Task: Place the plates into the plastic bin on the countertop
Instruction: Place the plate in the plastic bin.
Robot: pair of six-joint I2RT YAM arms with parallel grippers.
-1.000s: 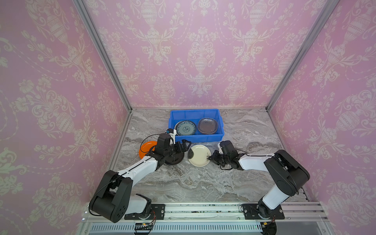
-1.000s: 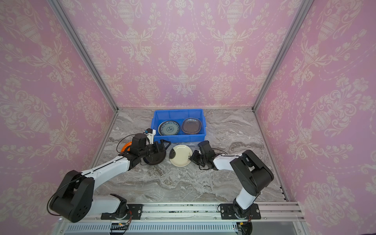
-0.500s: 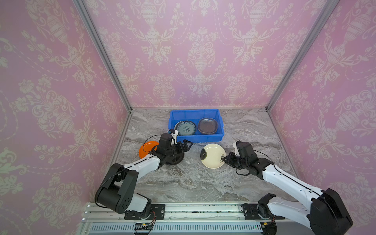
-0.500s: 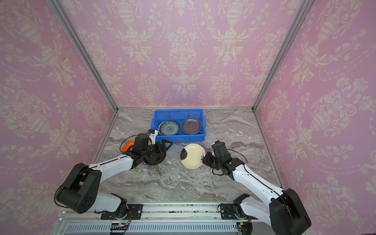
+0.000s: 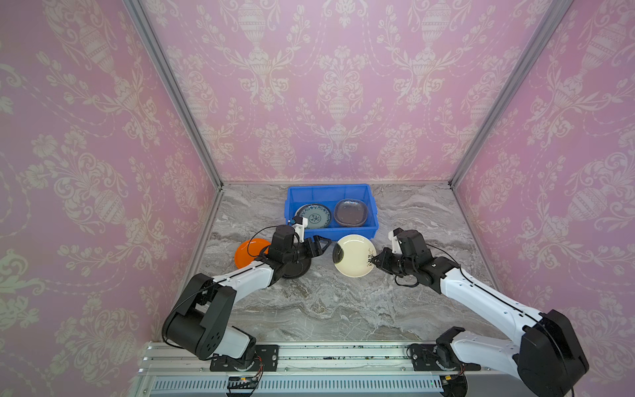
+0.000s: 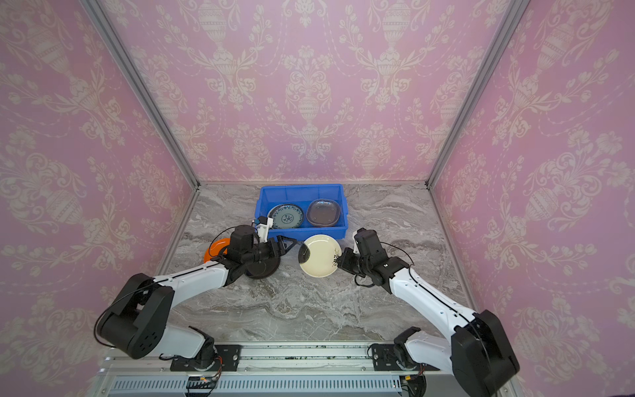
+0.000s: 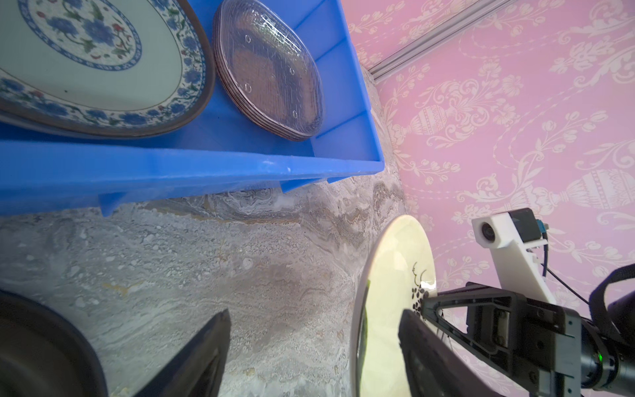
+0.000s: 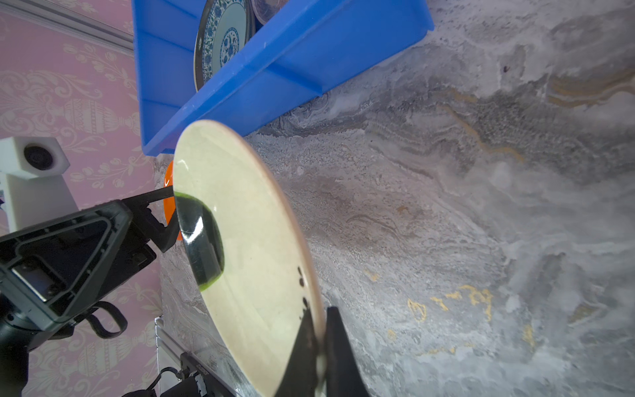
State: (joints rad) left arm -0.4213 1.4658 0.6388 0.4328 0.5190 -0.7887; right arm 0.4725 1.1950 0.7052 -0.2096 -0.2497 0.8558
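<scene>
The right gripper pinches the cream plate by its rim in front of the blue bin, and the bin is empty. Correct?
Only the bin part is wrong. Both top views show the plastic bin holding a blue-patterned plate and glass plates side by side. The right gripper does pinch the cream plate by its rim.

Bin (image 7: 206,165) holds patterned plate (image 7: 86,68) and stacked glass plates (image 7: 271,79). Outside bin: cream plate (image 7: 385,285) held up, rim pinched by right gripper (image 7: 429,302); left gripper (image 7: 314,319) spread.
</scene>
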